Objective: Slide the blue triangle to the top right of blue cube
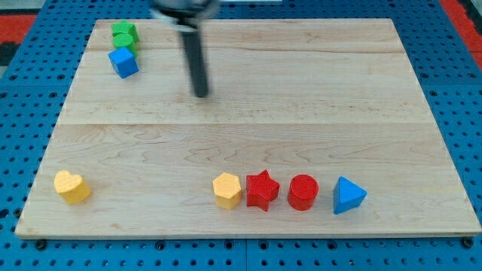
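Hovering my tip [201,95] on bare board, just right of the blue cube [123,62], touching nothing. Blue triangle [348,196] sits way off toward the view's bottom right of that cube, beside the red cylinder [303,191].

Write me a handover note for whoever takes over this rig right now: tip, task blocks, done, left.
My tip rests on bare board in the upper middle, touching no block.
The blue cube sits at the view's top left, just below a green block.
The blue triangle lies at the bottom right, beside the red cylinder.
Done: nothing yet.
Left: get behind the triangle and push it across to the cube's top right.
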